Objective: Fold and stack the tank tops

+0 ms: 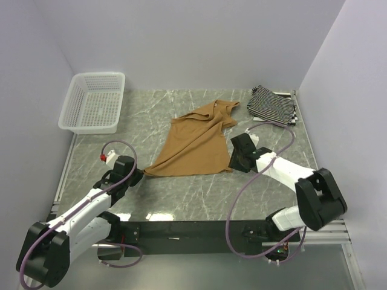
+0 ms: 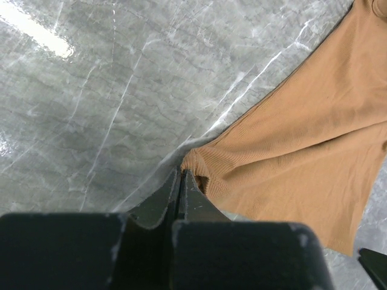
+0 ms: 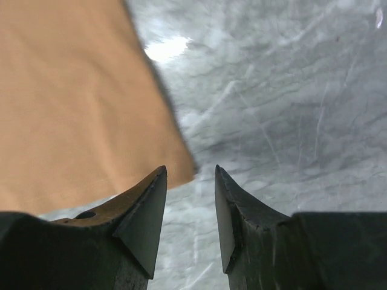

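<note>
Tan tank top (image 1: 196, 142) lies spread mid-counter (image 1: 199, 199) in the overhead view, grey marble between pale walls (image 1: 199, 42). The striped tank top (image 1: 273, 104) sits folded at 2 o'clock, the white mesh basket (image 1: 94, 101) at 10 o'clock. Left wrist: left fingers (image 2: 172, 193) pinched together on its corner. Right wrist: right fingers (image 3: 145, 205) apart over another corner.
</note>
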Tool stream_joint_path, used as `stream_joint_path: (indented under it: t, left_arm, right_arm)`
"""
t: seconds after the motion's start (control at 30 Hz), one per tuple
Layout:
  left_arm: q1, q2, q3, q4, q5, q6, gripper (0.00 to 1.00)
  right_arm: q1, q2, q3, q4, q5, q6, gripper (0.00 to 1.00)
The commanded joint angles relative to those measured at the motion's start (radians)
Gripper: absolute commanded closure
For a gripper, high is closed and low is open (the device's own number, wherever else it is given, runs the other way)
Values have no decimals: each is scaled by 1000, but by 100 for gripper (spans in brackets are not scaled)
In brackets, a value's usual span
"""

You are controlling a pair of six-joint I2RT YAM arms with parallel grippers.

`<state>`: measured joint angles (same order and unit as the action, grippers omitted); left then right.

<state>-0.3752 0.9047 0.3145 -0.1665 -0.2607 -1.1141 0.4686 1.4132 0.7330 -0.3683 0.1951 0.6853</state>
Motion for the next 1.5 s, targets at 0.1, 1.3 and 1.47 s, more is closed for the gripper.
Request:
stream_joint_path:
  t: [0.1,1.3,1.47]
  left_arm:
    - [-2,-35,12,-22,-34,23,99]
    - [-2,-60,-6,62,155,140,66]
    - [-4,48,14,76,193,175,67]
  right_arm:
    - [67,-73,2,23,52,46,55]
    - [76,15,124,-207,336,16,100]
    - [44,24,124,-215,356,-1,100]
